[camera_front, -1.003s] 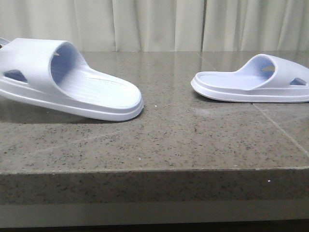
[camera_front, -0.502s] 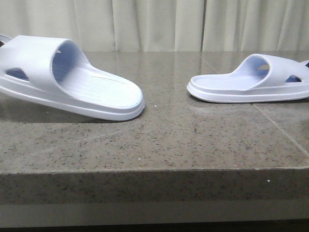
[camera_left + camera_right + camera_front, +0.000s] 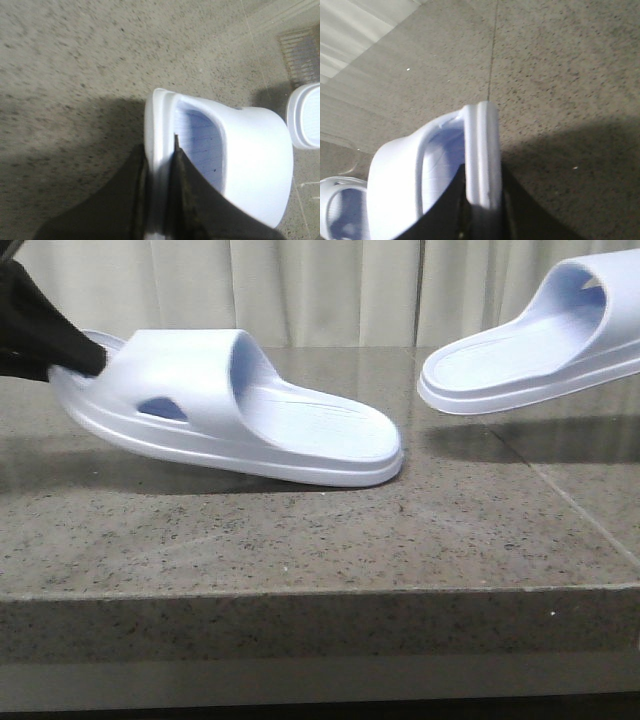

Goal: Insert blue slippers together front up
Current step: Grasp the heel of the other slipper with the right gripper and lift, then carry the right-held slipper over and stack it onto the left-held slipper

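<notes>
Two pale blue slippers. The left slipper [image 3: 250, 415] lies on the granite table [image 3: 300, 540] with its heel pointing right and its toe slightly raised. My left gripper [image 3: 85, 358] is shut on its toe rim; in the left wrist view the left gripper [image 3: 159, 150] pinches the sole of this slipper [image 3: 250, 160]. The right slipper [image 3: 530, 340] hangs tilted above the table at the upper right, heel down-left. My right gripper is out of the front view; in the right wrist view the right gripper [image 3: 482, 172] is shut on the sole edge of that slipper [image 3: 482, 140].
Pale curtains [image 3: 320, 290] hang behind the table. The table's front edge [image 3: 320, 592] runs across the lower front view. A seam in the stone [image 3: 580, 510] runs under the right slipper. Each wrist view shows the other slipper's heel, in the left [image 3: 306, 122] and the right [image 3: 340, 210].
The left slipper has slid to the right with my left gripper now in view at its toe. The right slipper has been lifted off the table and tilted toe-up.
</notes>
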You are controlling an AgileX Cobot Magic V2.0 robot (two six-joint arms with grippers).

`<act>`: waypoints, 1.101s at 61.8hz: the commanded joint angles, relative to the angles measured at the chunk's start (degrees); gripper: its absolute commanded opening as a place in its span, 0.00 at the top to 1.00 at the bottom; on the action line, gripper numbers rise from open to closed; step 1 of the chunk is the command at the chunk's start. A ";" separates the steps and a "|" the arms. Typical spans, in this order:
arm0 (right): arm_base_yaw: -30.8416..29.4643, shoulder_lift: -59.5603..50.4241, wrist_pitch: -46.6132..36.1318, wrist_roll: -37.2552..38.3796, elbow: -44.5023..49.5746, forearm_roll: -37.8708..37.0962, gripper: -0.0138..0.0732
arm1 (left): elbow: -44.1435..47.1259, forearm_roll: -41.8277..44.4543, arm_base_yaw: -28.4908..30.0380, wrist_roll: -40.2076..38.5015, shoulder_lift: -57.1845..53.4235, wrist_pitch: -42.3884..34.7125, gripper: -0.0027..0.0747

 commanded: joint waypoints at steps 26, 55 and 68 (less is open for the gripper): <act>1.03 -9.05 -2.72 -1.48 11.92 7.61 0.97 | 0.54 -5.50 -10.90 1.69 4.01 -8.95 0.99; 32.96 -8.49 -27.15 -1.11 15.62 15.24 0.97 | 0.54 -5.61 -10.90 1.69 4.01 -9.05 0.99; 48.29 -6.24 -37.37 -1.88 15.14 16.28 0.97 | 0.54 -5.63 -10.90 1.69 4.01 -9.05 0.99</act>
